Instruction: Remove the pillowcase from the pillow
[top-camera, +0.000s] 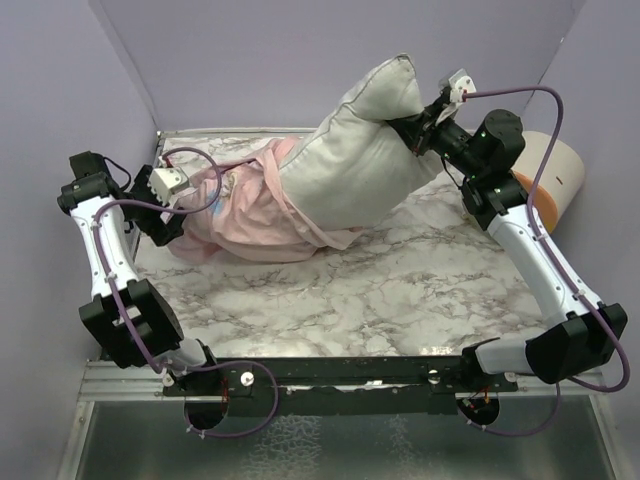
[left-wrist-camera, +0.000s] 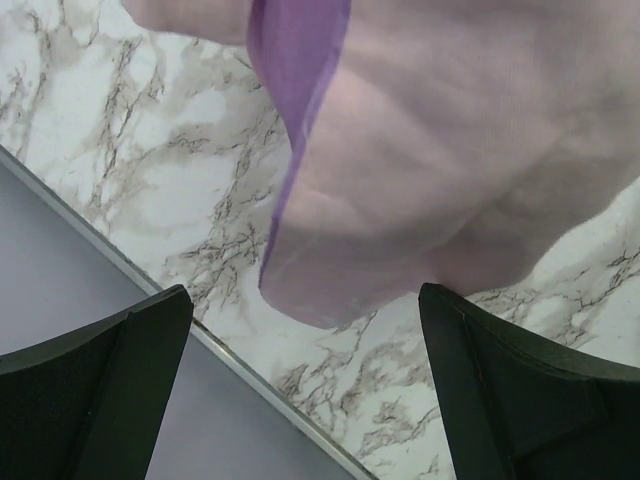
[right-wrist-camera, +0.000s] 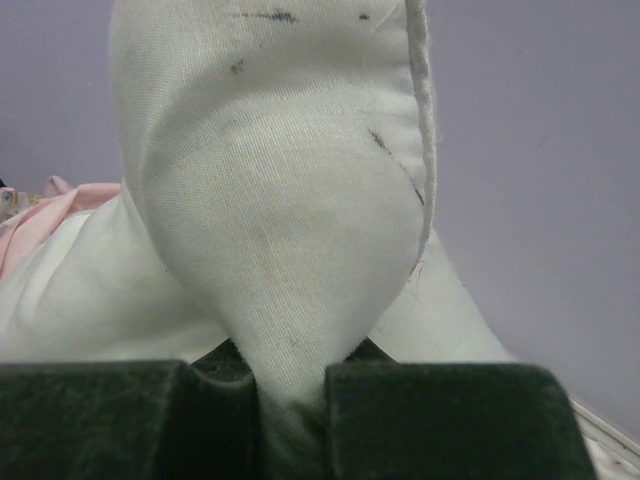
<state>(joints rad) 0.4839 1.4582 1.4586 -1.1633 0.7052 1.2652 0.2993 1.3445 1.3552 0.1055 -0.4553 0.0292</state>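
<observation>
The white pillow (top-camera: 360, 160) is lifted at its right end and tilts up toward the back wall. Its left end sits in the pillowcase (top-camera: 245, 215), which lies bunched on the table, pale pink inner side out. My right gripper (top-camera: 415, 128) is shut on a pinched corner of the pillow (right-wrist-camera: 280, 200), and its fingers (right-wrist-camera: 292, 375) squeeze the white cloth. My left gripper (top-camera: 185, 215) is open at the pillowcase's left end. In the left wrist view the pink fabric with a purple fold (left-wrist-camera: 420, 170) hangs just beyond the spread fingers (left-wrist-camera: 305, 300), which hold nothing.
A cream-and-orange cylinder (top-camera: 550, 175) stands at the back right, behind the right arm. The marble table (top-camera: 400, 290) is walled in purple-grey at back and sides. A metal edge strip (left-wrist-camera: 230, 360) runs close under the left gripper.
</observation>
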